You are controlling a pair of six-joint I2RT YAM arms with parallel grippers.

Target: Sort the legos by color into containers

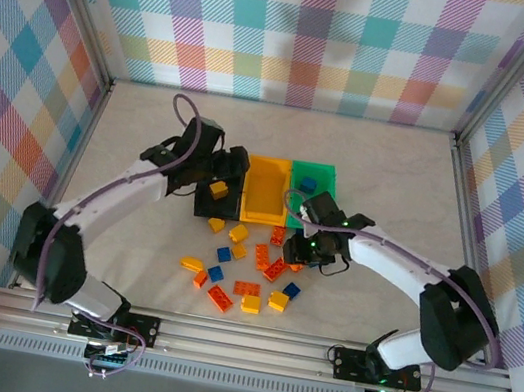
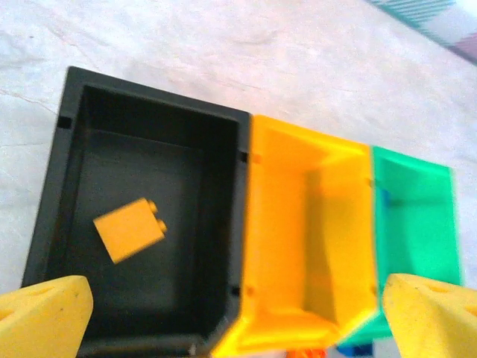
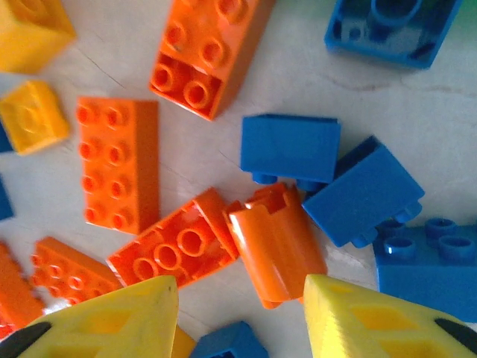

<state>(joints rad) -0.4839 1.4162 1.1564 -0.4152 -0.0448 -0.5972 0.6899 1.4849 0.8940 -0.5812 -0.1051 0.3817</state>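
The containers stand in a row: a black bin point(image 2: 149, 119), a yellow-orange bin point(image 2: 298, 224) and a green bin point(image 2: 417, 224). One yellow brick point(image 2: 129, 229) lies in the black bin, and a blue brick point(image 1: 309, 184) lies in the green bin point(image 1: 325, 174). My left gripper point(image 2: 238, 321) hangs open and empty above the bins. Loose yellow, orange and blue legos point(image 1: 248, 277) are scattered in front of them. My right gripper point(image 3: 238, 321) is low over this pile, jaws open. A rounded orange brick point(image 3: 276, 239) lies just ahead of the gap, close to the right finger.
Around the rounded brick lie a flat orange brick point(image 3: 175, 250), a long orange plate point(image 3: 118, 164) and blue bricks point(image 3: 291, 147) packed close. Checkered walls and a metal frame point(image 1: 247, 341) close in the table. Bare tabletop point(image 1: 399, 169) lies behind and beside the bins.
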